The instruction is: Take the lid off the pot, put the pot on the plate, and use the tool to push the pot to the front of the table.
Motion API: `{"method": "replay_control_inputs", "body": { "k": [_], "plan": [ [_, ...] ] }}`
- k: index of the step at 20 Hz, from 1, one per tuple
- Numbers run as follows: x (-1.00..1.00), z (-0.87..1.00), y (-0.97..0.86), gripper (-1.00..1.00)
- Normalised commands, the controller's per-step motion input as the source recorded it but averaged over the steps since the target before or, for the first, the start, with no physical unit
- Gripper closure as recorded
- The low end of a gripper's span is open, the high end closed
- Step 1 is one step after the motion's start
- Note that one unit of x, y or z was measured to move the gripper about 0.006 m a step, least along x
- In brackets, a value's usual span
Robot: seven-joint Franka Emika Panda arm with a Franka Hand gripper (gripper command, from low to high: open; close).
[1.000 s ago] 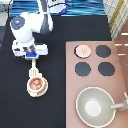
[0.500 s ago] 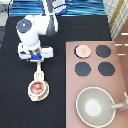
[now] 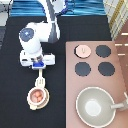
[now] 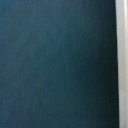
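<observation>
Pale-pink round lid with its small knob already off, resting on the pinkish-brown stove counter over the burner nearest the exterior view's top left. Small pale-pink pot, reddish-brown inside, set on the cream rimmed plate on the black table, toward the exterior view's bottom left. Cream spatula tool held just above, its head touching the plate's upper rim. Gripper right over the tool's handle end — grip state: holding the tool. Large grey-green sink at bottom right. Wrist view: dark blue surface with a pale strip only.
</observation>
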Motion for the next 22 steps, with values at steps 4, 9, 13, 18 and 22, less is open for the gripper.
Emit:
{"method": "replay_control_inputs", "body": {
  "k": [4,9,13,18,22],
  "plan": [
    [1.00,0.16,0.04,1.00],
    [1.00,0.17,0.06,1.00],
    [1.00,0.17,0.07,1.00],
    [1.00,0.17,0.06,1.00],
    [1.00,0.17,0.06,1.00]
  ]
}}
